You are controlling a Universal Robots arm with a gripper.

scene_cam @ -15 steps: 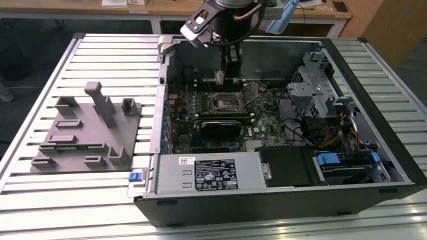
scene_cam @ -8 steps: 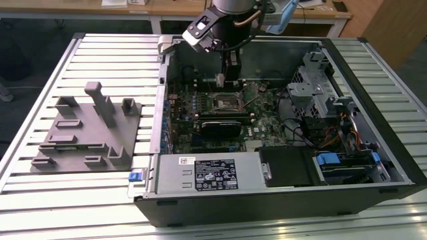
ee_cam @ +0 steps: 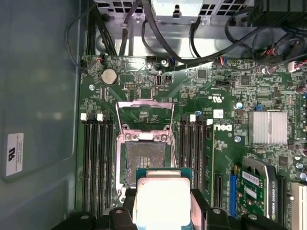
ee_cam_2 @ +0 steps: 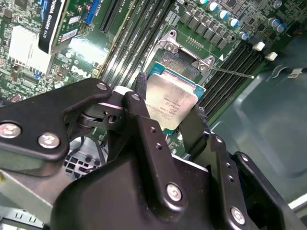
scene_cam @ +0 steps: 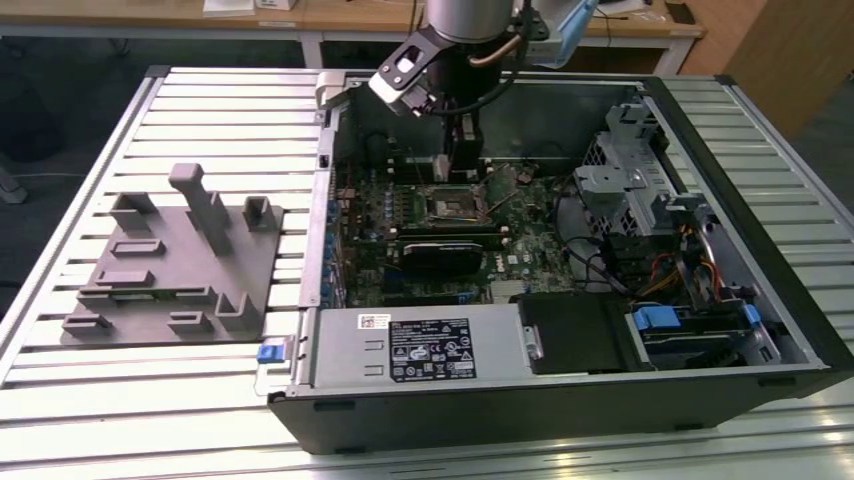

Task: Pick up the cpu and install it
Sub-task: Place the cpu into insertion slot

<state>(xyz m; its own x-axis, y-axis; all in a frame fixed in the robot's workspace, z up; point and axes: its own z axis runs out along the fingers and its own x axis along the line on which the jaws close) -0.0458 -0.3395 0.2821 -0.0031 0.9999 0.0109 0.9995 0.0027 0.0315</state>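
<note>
The cpu (ee_cam_2: 170, 103), a flat square chip with a pale silvery top and a green rim, is pinched by its two edges between the black fingers (ee_cam_2: 140, 84) of my gripper (ee_cam_2: 170, 96), which is shut on it. It hangs a little above the open metal-framed socket (ee_cam: 144, 163) on the green motherboard, off toward one side of it. The socket's load plate (ee_cam: 144, 112) is flipped up. In the first wrist view the cpu (ee_cam: 163, 199) overlaps the socket's near edge. In the exterior view my gripper (scene_cam: 461, 168) reaches down into the open computer case, just behind the socket (scene_cam: 447, 207).
Memory slots (ee_cam: 96, 158) flank the socket on both sides. A black expansion card (scene_cam: 447, 255), a power supply (scene_cam: 420, 345) and a drive cage (scene_cam: 641, 170) with cables crowd the case. Grey plastic holder blocks (scene_cam: 174, 260) stand on the slatted table at the exterior view's left.
</note>
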